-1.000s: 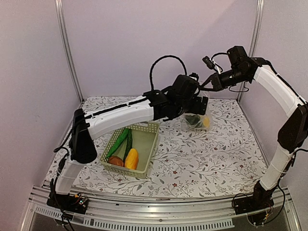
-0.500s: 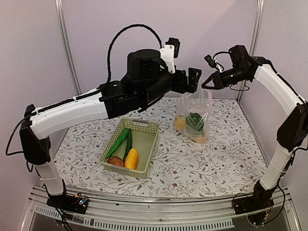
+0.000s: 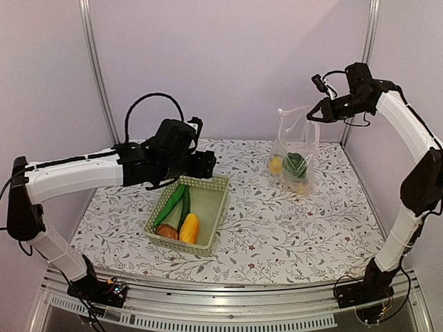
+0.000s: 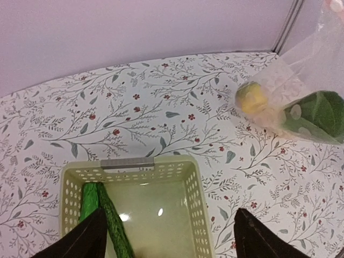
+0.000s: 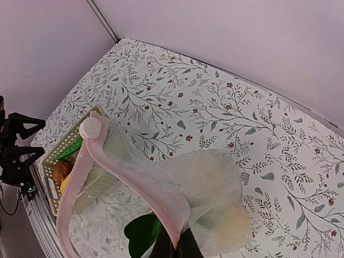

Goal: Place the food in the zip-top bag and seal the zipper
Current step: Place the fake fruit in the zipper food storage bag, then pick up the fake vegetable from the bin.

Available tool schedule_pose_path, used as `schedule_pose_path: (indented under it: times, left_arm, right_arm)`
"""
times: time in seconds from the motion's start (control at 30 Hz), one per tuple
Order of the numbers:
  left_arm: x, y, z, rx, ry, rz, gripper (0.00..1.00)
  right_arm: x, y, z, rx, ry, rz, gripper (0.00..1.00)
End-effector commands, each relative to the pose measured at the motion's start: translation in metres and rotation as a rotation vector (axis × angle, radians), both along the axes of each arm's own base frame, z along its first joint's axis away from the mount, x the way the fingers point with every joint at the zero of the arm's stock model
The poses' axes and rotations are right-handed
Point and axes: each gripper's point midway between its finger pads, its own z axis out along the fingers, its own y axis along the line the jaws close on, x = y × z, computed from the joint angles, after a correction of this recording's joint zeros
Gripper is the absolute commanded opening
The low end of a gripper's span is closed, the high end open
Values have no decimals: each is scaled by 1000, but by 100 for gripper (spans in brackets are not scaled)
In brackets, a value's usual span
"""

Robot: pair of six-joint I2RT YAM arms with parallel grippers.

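Note:
The clear zip-top bag (image 3: 293, 155) hangs by its mouth from my right gripper (image 3: 320, 112), its bottom down near the table. My right gripper (image 5: 176, 243) is shut on the pink zipper (image 5: 134, 177) strip; the mouth gapes open. Inside the bag lie a yellow lemon (image 3: 275, 164), a dark green piece (image 3: 296, 164) and an orange-yellow piece (image 3: 302, 185). My left gripper (image 3: 206, 166) hovers open and empty over the far end of the pale green basket (image 3: 219, 214). In the basket lie two green cucumbers (image 3: 173, 203), a yellow-orange piece (image 3: 189, 228) and a reddish-brown round one (image 3: 166, 232).
The left wrist view looks down on the basket rim (image 4: 156, 164) with a cucumber (image 4: 113, 226) by the left finger, and the bag (image 4: 301, 80) sits far right. Metal posts (image 3: 97, 76) stand at the back corners. A flowered cloth (image 3: 291, 228) covers the table.
My left arm has swung down and to the left, away from the bag, to the basket. The right gripper has carried the bag's mouth a little right and up.

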Motion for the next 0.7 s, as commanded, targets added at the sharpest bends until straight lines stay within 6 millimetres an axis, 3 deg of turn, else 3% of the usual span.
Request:
schedule_pose_path:
  times: [0.0, 0.1, 0.2, 0.33, 0.67]
  left_arm:
    - [-5, 46, -24, 9, 158, 69, 78]
    - [0, 68, -45, 87, 246, 120, 77]
    - [6, 78, -60, 143, 286, 134, 72]
    - [16, 78, -79, 164, 348, 116, 68]
    - [43, 77, -126, 215, 468, 134, 58]
  right_arm:
    - [1, 0, 19, -3, -76, 8, 0]
    - [-1, 4, 9, 15, -42, 32, 0]
    - [-2, 7, -5, 18, -11, 47, 0]
    - [-6, 11, -20, 16, 24, 65, 0]
    - [-23, 23, -33, 30, 61, 121, 0]
